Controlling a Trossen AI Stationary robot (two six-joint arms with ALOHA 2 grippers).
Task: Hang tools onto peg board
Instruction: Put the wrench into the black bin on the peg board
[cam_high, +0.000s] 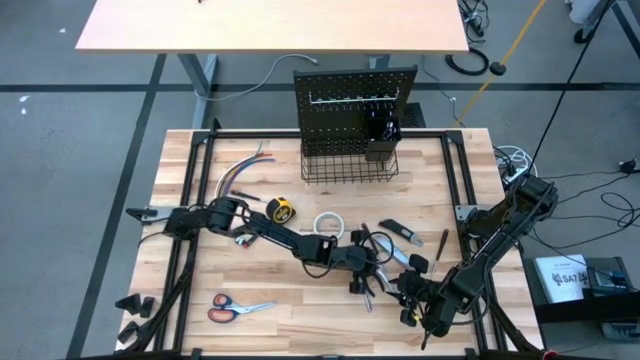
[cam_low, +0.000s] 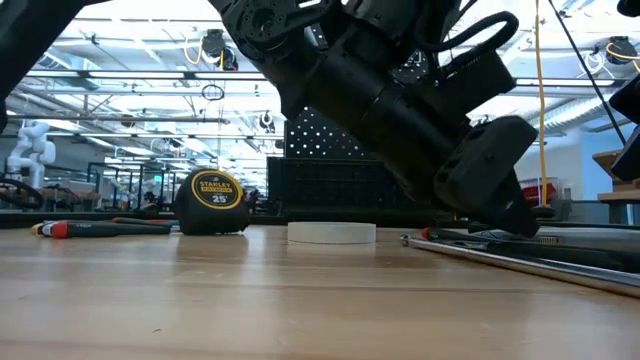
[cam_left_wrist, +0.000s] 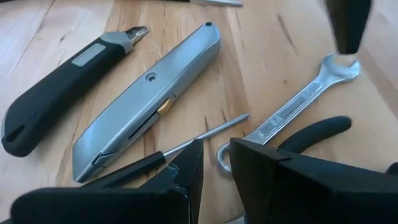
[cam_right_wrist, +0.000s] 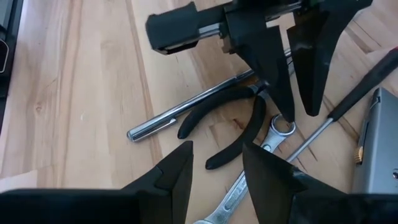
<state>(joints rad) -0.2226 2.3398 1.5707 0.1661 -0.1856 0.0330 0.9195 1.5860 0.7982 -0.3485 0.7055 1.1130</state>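
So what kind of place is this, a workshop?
Probably a robotics lab or industrial hall: high ceiling trusses with strip lights, cables on the grey floor, and a tool-strewn wooden table.

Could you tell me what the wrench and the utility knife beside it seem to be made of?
The wrench looks like bright polished steel: silver, with sharp glints along its shaft. The utility knife seems to be cast metal with a duller, matte grey finish and a small brass-coloured slider, though painted plastic cannot be ruled out.

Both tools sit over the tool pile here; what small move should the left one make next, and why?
Probably lower the left tool and close on the wrench: its partly open fingers hover just above the wrench's ring end on the table. The right tool hovers close by, above the same wrench.
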